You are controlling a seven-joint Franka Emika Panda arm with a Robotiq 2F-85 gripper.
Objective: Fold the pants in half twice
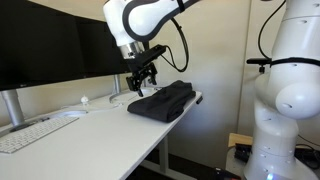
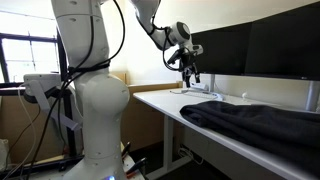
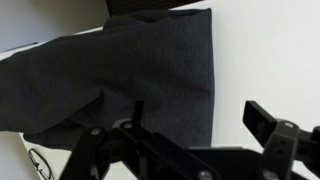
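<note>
Pants (image 1: pixel 162 102) lie as a dark, soft bundle on the white surface (image 1: pixel 90 125), near its far corner and close to its edge. The cloth is black and matte, with soft wrinkles, and several layers are lying one over another. In the wrist view the pants (image 3: pixel 130 80) show a straight edge at the right side, with the bare surface beside it. In an exterior view the pants (image 2: pixel 265 125) spread wide and low along the surface. The fingers (image 1: pixel 146 80) hang well above the white surface, in front of the black monitors (image 1: pixel 50 45). In the wrist view the fingers (image 3: pixel 268 125) stand wide apart and nothing is between them. The tips do not touch the cloth.
</note>
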